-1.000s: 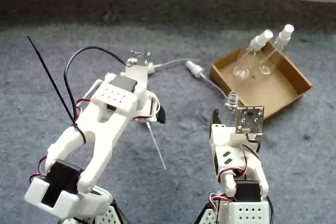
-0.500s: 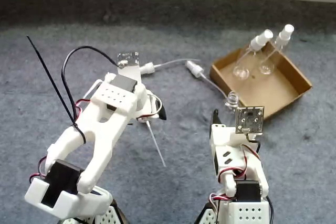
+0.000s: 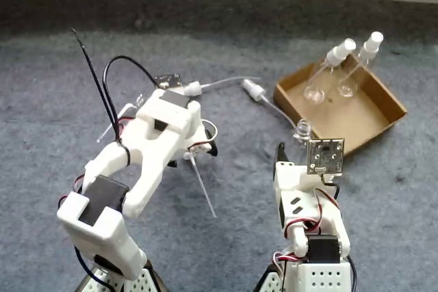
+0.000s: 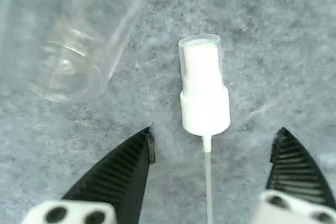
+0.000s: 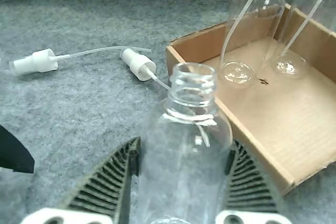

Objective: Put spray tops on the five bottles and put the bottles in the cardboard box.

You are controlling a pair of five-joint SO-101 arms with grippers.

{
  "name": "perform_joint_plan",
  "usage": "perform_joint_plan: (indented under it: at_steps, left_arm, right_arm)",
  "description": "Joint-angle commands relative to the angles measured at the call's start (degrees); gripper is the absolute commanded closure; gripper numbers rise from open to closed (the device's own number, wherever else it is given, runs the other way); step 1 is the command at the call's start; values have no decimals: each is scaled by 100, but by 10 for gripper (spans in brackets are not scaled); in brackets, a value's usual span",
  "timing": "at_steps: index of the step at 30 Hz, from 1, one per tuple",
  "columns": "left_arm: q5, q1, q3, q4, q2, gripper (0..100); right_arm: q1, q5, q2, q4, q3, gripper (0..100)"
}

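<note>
White spray top point(image 4: 204, 98) beneath left hand point(image 4: 216, 132).

The left wrist view cuts off the empty bottle point(image 4: 68, 35) and the tube of the spray top point(image 4: 204, 98).

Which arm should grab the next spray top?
Left. The left gripper is open with a loose spray top lined up between its fingers; the right gripper is shut on an uncapped bottle.

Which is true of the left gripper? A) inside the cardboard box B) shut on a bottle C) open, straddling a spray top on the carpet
C: the left gripper has its jaws wide apart, with a white spray top lying on the carpet between them, untouched.
</note>
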Motion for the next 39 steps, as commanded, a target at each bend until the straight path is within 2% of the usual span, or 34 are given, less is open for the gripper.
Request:
perform_joint_plan:
  at_steps: [1,5,12,17,23,26,29,34,39]
  left_arm:
    - [193,-57,-453,9,-13,681]
    - [202,-66,-435,-9,4,707]
    - [185,-163,-66,-967,4,993]
    - [185,-145,198,-1371,4,930]
    - [176,-145,198,-1345,4,803]
    - [185,-145,198,-1345,4,780]
    - [176,-145,198,-1354,4,825]
    - [158,-171,127,-1380,-31,1000]
    - [149,-154,-31,-1345,-66,963]
  right_arm:
    - [48,-9,-48,-154,92,871]
    - [48,-9,-48,-154,92,871]
    - [48,-9,-48,-154,92,871]
    - [48,-9,-48,-154,92,871]
    - [48,-9,-48,-154,92,871]
    - [48,-9,-48,-154,92,871]
    - [48,-9,-48,-154,92,871]
    - [48,-9,-48,-154,84,871]
    - [-127,0,-48,-154,75,871]
